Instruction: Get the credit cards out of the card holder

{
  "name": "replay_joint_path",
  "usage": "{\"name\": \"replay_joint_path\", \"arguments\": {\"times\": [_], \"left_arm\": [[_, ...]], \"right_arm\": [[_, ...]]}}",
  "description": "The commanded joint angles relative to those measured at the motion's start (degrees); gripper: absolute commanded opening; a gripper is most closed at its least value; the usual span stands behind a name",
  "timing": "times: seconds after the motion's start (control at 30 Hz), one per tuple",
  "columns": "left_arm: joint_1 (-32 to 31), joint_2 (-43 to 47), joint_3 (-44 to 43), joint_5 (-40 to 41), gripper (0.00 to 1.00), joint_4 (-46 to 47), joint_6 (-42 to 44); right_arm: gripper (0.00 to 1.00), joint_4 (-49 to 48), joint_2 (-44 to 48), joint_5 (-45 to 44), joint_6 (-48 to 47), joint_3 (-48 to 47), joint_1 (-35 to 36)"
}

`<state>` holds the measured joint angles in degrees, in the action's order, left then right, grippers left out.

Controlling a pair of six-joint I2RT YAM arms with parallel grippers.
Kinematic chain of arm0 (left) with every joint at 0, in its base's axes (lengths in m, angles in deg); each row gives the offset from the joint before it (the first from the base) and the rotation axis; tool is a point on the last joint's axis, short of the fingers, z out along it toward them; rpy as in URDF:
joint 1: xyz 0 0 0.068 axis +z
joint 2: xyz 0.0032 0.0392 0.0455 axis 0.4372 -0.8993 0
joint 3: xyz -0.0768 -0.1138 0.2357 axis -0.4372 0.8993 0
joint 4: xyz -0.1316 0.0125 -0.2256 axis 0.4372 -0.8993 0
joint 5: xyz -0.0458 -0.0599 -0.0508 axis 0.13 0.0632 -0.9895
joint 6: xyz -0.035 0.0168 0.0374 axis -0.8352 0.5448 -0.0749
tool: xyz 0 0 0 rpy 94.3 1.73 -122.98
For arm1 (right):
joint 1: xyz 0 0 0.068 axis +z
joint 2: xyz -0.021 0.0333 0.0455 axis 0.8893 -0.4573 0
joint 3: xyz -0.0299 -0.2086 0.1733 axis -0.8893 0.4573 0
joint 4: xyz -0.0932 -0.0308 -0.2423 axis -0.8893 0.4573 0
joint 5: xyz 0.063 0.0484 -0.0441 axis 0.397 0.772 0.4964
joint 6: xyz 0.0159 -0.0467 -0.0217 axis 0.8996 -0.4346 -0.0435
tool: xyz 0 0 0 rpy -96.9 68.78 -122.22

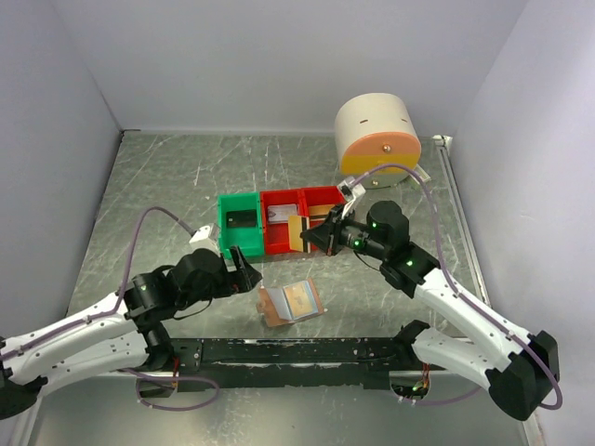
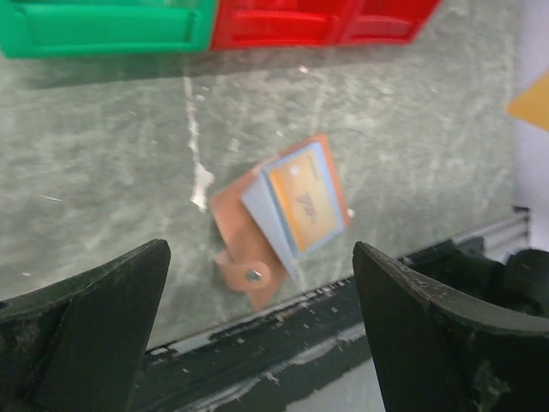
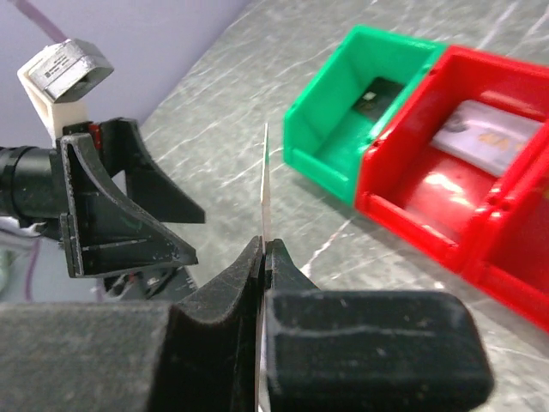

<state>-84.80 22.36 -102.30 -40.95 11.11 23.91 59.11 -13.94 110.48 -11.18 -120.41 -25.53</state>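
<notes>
the card (image 1: 297, 232) pinched by the right gripper (image 1: 312, 240) is best released low inside the red bins (image 1: 275, 243). the left gripper (image 1: 249, 275) is spread.

Pale lavender walls (image 1: 279, 56) enclose a scratched, grey marbled tabletop (image 1: 177, 177).

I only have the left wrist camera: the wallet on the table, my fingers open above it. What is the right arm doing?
Observer: The right gripper is shut on a gold-brown card, held on edge near the red bins.
Operator: Anything in the bins yet?
Observer: A dark card lies in the green bin.
Operator: And the red ones?
Observer: A silver-grey card lies in the red bin beside the green one.
</notes>
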Motion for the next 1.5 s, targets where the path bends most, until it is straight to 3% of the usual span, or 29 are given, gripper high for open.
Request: {"name": "replay_joint_path", "arguments": {"times": [0.0, 0.17, 0.4, 0.57, 0.73, 0.9, 1.23, 1.47], "left_arm": [[5.38, -2.61, -3.17, -0.58, 1.0, -3.13, 6.14], [18.23, -5.61, -6.08, -9.88, 1.0, -3.13, 14.32], [42.04, -11.65, -11.78, -22.34, 1.0, -4.73, 27.91], [53.59, -9.52, -13.07, -22.07, 1.0, -4.17, 35.2], [54.47, -4.18, -9.01, -12.4, 1.0, 0.83, 39.12], [54.48, -4.05, -8.57, -15.19, 1.0, 1.16, 39.96], [54.48, -3.34, -8.36, -13.28, 0.99, 1.71, 42.07], [54.44, -1.99, -7.85, -12.95, 0.99, 2.18, 42.07]], "right_arm": [[0.0, 3.43, 2.89, -10.07, -7.26, -0.98, 0.33], [0.0, 5.67, 2.7, -12.12, -12.23, -1.44, 0.31], [0.0, 5.49, 3.58, -17.42, -18.21, -0.56, 0.31], [0.0, 6.16, 3.77, -21.12, -24.51, -0.58, 0.34], [0.0, 5.63, 3.17, -22.88, -30.32, 0.24, 0.3], [0.0, 5.61, 0.71, -22.62, -38.59, -0.04, 0.33], [0.0, 10.54, -9.32, -24.36, -56.52, -6.9, 0.41], [0.0, 9.03, -10.39, -24.82, -68.07, -6.9, 0.41]]}}
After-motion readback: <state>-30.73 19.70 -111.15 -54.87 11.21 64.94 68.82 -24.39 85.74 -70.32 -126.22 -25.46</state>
